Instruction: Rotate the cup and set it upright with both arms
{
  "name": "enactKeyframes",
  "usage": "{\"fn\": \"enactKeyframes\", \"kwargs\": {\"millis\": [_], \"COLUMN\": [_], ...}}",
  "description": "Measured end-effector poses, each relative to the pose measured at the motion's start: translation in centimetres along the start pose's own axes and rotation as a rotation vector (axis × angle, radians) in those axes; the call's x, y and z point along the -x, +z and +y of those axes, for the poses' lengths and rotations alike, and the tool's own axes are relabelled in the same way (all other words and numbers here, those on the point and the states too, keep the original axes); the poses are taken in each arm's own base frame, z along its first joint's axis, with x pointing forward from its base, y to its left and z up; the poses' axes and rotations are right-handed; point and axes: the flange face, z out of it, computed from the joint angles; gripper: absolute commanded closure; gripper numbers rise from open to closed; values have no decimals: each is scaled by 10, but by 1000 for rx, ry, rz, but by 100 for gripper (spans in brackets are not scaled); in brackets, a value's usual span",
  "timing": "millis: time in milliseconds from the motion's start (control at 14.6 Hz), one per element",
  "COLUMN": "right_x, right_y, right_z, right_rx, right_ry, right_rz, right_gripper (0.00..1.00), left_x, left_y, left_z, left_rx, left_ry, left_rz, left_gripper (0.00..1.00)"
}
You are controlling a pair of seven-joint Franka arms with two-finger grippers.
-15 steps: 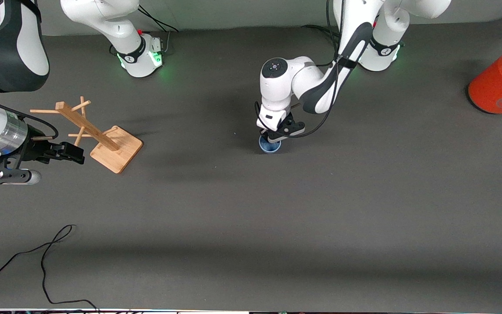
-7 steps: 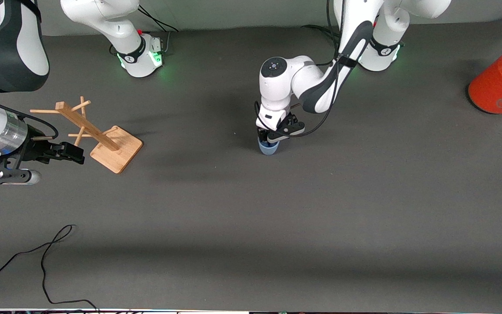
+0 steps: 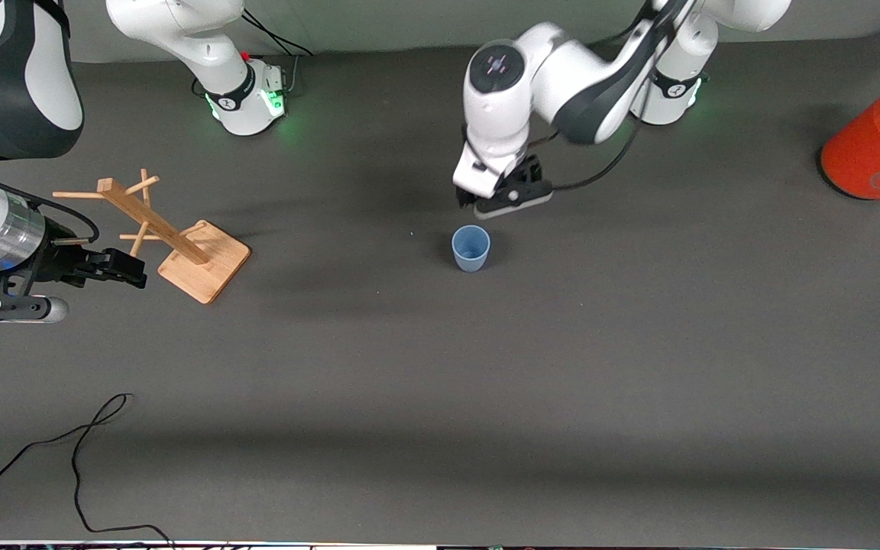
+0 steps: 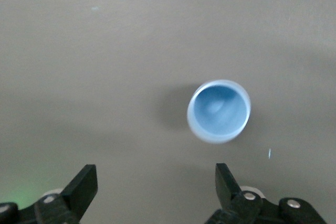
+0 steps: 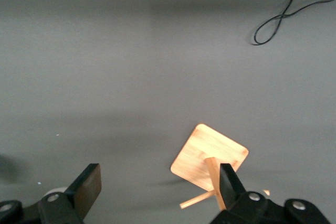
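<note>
The light-blue cup [image 3: 470, 248] stands upright on the grey table, mouth up, near the middle. In the left wrist view the cup [image 4: 219, 111] shows its open mouth from above. My left gripper [image 3: 503, 197] hangs open and empty above the table just beside the cup, apart from it; its fingers [image 4: 84, 182] stand wide apart in the left wrist view. My right gripper [image 3: 131, 271] is open and empty, waiting over the table at the right arm's end, beside the wooden rack.
A wooden mug rack [image 3: 180, 237] stands on its square base [image 5: 210, 156] at the right arm's end. A large red-orange can [image 3: 875, 145] sits at the left arm's end. A black cable [image 3: 81, 451] lies near the table's front edge.
My left gripper has let go of the cup and risen away from it toward the bases. The cup stays upright on the table. The right arm has not moved.
</note>
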Motion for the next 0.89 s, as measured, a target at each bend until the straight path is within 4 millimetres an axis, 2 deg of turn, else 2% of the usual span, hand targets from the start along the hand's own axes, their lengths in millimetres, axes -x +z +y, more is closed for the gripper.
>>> {"fn": "enactKeyframes", "kwargs": {"millis": [137,273,341,478,751,888], "right_x": [-1,-1,0,6,24,33], "right_y": [-2,-6,-9,-13,-16,-16], "right_z": [-3,-2,-1,3,20,21], "right_rx": [-51,-67,-69,-71,-80,-70], "right_ry": [8,13,14,19,37,29], "right_rz": [6,22,27,29,22,18], "right_gripper": [0,0,0,0,0,0], "left_x": [-32,-66,-84,-114,-158,-181], "left_y": [-66,-110,-123,-136,-141,-145], "left_z": [-49,-103,-128,-168,-234,-279], "left_rx": [-1,-7,-3,10,41,63], "left_ry": [22,43,57,76,149,203], "left_rz": [-53,-89,-102,-115,-119,-113], "left_gripper": [0,0,0,0,0,0]}}
